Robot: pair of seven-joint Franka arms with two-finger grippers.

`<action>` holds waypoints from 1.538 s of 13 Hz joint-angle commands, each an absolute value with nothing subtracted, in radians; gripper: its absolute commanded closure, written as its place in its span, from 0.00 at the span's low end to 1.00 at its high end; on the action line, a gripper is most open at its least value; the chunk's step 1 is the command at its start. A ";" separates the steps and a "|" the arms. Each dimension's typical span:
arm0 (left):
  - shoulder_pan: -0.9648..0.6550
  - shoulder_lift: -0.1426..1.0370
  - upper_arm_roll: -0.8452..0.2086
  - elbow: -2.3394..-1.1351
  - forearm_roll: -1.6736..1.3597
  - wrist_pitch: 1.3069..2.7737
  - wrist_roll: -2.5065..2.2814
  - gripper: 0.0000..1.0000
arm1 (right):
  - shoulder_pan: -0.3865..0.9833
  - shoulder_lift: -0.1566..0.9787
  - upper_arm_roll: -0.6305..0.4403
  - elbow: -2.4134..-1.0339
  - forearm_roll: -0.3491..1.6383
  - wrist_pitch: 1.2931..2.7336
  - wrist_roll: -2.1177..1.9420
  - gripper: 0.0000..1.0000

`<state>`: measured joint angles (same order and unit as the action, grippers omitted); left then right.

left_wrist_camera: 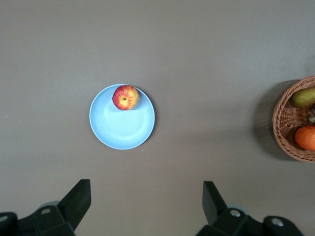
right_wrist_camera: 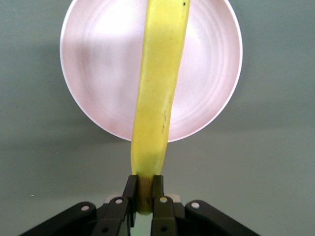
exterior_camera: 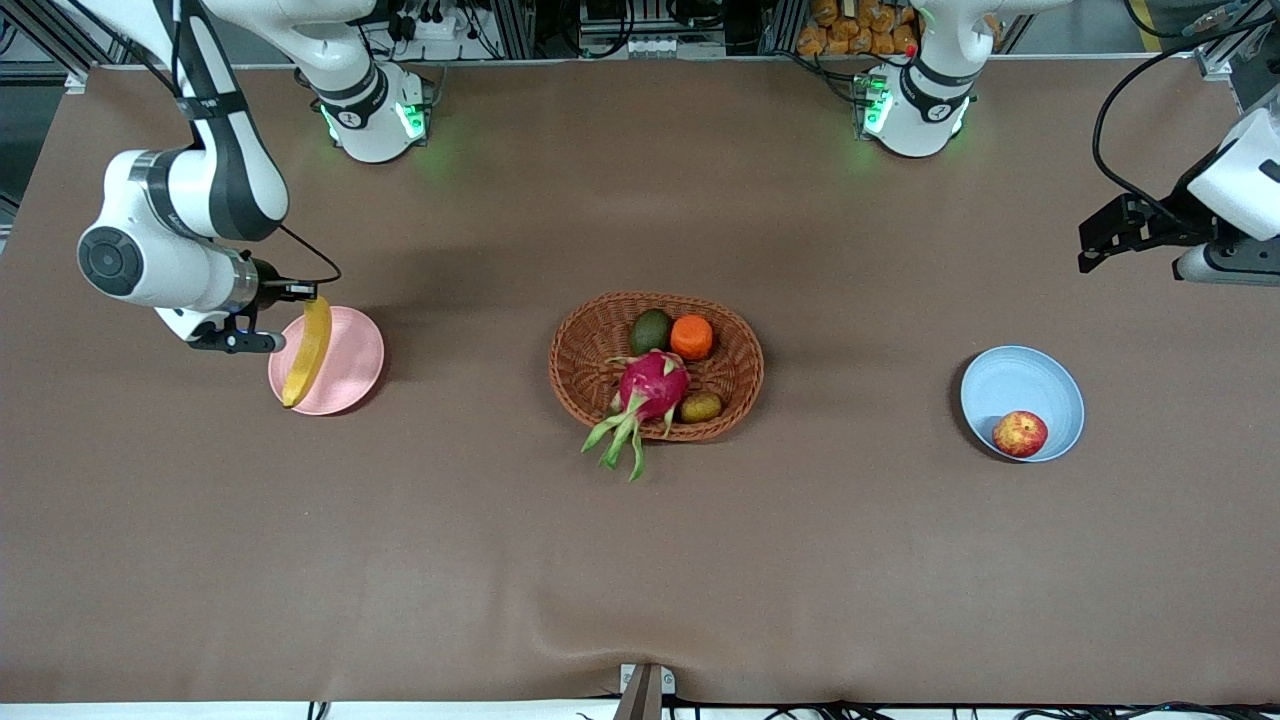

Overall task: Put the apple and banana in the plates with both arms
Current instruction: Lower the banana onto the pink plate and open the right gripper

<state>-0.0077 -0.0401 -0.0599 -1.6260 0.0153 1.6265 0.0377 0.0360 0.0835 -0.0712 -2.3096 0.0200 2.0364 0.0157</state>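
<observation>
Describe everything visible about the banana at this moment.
The banana is long, slightly curved and all yellow, its smooth skin bearing a few faint dark specks. The right pincer is shut on its stem end, holding it over the pink plate at the right arm's end of the table. Whether its free tip touches the plate cannot be told.

Banana (exterior_camera: 307,352) over pink plate (exterior_camera: 350,370)
</observation>
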 commanded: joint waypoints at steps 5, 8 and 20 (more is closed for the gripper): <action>-0.015 -0.064 -0.051 -1.600 -0.028 1.600 -0.015 0.00 | 0.026 0.100 -0.057 -2.325 0.009 2.066 -0.003 1.00; -0.014 -0.063 -0.049 -1.600 -0.026 1.586 -0.035 0.00 | 0.028 0.112 -0.055 -2.326 0.011 2.068 -0.003 1.00; -0.012 -0.037 -0.061 -1.585 0.003 1.572 -0.051 0.00 | 0.041 0.126 -0.051 -2.088 0.020 1.765 -0.002 0.00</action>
<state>-0.0108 -0.0441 -0.0594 -1.6004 -0.0157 1.5920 -0.0414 0.0393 0.1305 -0.0535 -2.2031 0.0200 1.8753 0.0096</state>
